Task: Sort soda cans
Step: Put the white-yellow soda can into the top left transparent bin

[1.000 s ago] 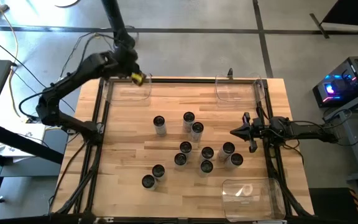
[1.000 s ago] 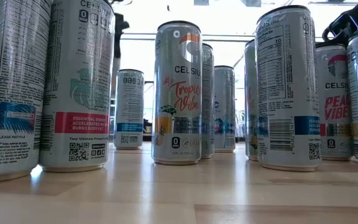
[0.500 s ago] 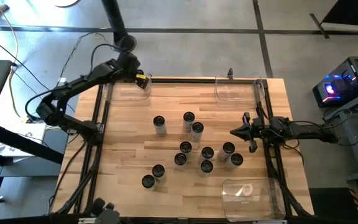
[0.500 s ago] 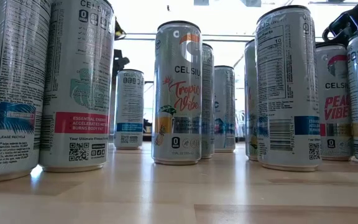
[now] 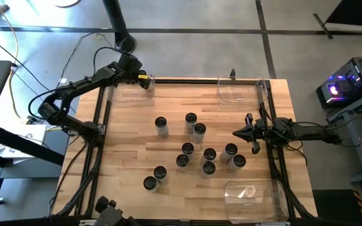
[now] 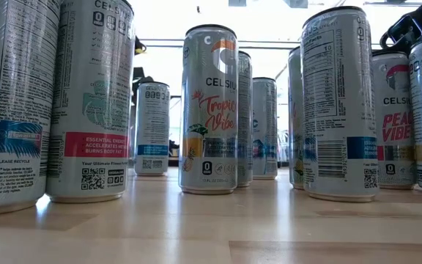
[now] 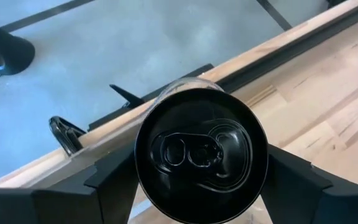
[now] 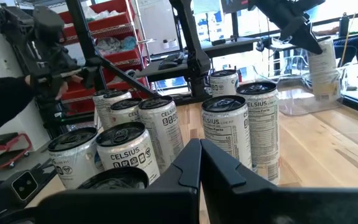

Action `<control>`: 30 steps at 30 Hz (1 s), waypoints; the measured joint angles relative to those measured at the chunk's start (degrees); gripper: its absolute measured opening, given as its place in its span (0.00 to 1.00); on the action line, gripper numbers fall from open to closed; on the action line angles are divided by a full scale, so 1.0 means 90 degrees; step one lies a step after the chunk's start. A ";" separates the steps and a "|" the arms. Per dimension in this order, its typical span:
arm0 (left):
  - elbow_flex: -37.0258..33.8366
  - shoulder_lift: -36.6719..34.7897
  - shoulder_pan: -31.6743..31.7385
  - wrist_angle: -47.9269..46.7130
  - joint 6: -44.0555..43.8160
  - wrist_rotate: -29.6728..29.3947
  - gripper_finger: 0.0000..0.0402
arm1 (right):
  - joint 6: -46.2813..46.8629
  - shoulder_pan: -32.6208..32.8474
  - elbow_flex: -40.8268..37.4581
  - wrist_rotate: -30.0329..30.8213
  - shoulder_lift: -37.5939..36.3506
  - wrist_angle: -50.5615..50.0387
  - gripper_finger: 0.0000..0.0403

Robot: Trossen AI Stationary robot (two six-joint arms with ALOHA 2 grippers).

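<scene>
On table (image 5: 137, 135): eleven soda cans (image 5: 209, 154).

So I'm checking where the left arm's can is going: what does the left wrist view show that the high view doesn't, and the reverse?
Only the left wrist view shows the held can's dark top with its tab, between the left gripper's fingers. Only the high view shows the eleven cans standing mid-table, three clear bins, and the shut right gripper waiting at the right edge. Both show the left gripper over the far-left bin and the wooden table.
</scene>
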 joint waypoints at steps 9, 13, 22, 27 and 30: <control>0.0012 -0.0019 0.0001 0.0218 0.0057 0.0107 0.74 | 0.0000 -0.0002 0.0000 -0.0001 0.0000 -0.0001 0.00; 0.0012 -0.0019 0.0012 0.0210 0.0100 0.0172 0.74 | -0.0002 -0.0002 -0.0001 0.0001 0.0000 0.0000 0.00; 0.0012 -0.0385 0.0010 0.0159 0.0232 0.0175 0.74 | -0.0002 -0.0001 0.0000 -0.0001 0.0000 0.0000 0.00; 0.0010 -0.1098 -0.0151 0.0024 0.0467 0.0134 0.74 | -0.0002 -0.0002 0.0002 0.0001 0.0000 0.0000 0.00; -0.0030 -0.1631 -0.0572 -0.0070 0.0658 -0.0182 0.73 | -0.0002 -0.0002 0.0000 0.0001 0.0000 0.0000 0.00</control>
